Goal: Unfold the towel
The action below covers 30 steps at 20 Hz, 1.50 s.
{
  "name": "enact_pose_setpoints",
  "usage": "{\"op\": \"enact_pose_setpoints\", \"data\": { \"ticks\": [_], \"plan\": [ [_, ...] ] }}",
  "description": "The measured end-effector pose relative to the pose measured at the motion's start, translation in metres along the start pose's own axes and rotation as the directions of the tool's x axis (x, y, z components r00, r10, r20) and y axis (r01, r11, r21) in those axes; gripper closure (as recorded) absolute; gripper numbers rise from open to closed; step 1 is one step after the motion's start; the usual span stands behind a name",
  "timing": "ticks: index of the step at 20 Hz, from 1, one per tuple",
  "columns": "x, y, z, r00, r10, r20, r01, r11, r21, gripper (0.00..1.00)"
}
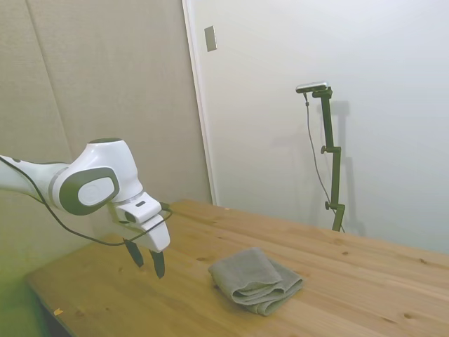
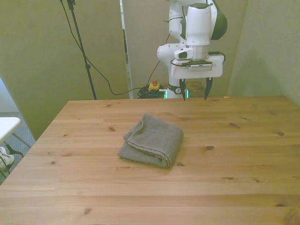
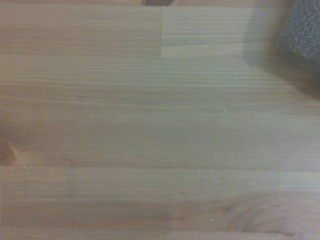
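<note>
Towel (image 2: 151, 140) — a small grey-green terry cloth, plain and thick — lies folded into a compact bundle near the middle of the wooden table (image 2: 234, 178), with stacked layer edges showing along the side toward the front view's left and a rounded fold toward the front view's right. In the side view the same bundle (image 1: 254, 279) shows several layers piled on one another, the upper flap draped over the lower ones and the free edges facing the near edge of the table. Nothing rests on the cloth and nothing touches it. The wrist view is filled with bare wood grain; only a blurred dark corner of the towel (image 3: 301, 31) enters at the frame's edge, which suggests the camera is aimed beside the cloth rather than over it. The gripper (image 2: 195, 88) hangs above the table's far edge, well apart from the towel, its two dark fingers pointing downward and spread with a clear gap between them, holding nothing; the side view (image 1: 147, 258) confirms that the fingers are clear of the tabletop. Judged from this arrangement, no part of the task is done: every fold is in place and no layer has been lifted or drawn out. What remains is the whole sequence — approach the bundle, take hold of a free edge or corner of the top layer, and carry it across until the cloth lies flat.
</note>
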<state>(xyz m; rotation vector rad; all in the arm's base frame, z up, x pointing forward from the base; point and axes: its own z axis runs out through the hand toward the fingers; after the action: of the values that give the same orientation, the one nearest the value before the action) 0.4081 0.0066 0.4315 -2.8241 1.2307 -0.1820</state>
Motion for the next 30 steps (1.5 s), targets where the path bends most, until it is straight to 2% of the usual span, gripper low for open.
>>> {"op": "enact_pose_setpoints", "data": {
  "ticks": [3,5,9,14,19,24,30],
  "plan": [
    [0.003,0.002,0.001,1.0,0.0,0.003,0.0,1.0,0.0,0.0],
    [0.016,0.013,-0.001,0.999,0.041,0.004,-0.041,0.999,0.009,0.0],
    [0.076,0.066,-0.012,0.986,0.168,0.002,-0.168,0.984,0.053,0.0],
    [0.139,0.116,-0.016,0.964,0.265,0.006,-0.264,0.958,0.114,0.0],
    [0.18,0.155,-0.006,0.951,0.304,0.059,-0.309,0.929,0.203,0.0],
    [0.194,0.179,0.018,0.938,0.327,0.115,-0.347,0.894,0.285,0.0],
    [0.201,0.195,0.031,0.933,0.341,0.116,-0.359,0.85,0.386,0.0]
  ]
}}
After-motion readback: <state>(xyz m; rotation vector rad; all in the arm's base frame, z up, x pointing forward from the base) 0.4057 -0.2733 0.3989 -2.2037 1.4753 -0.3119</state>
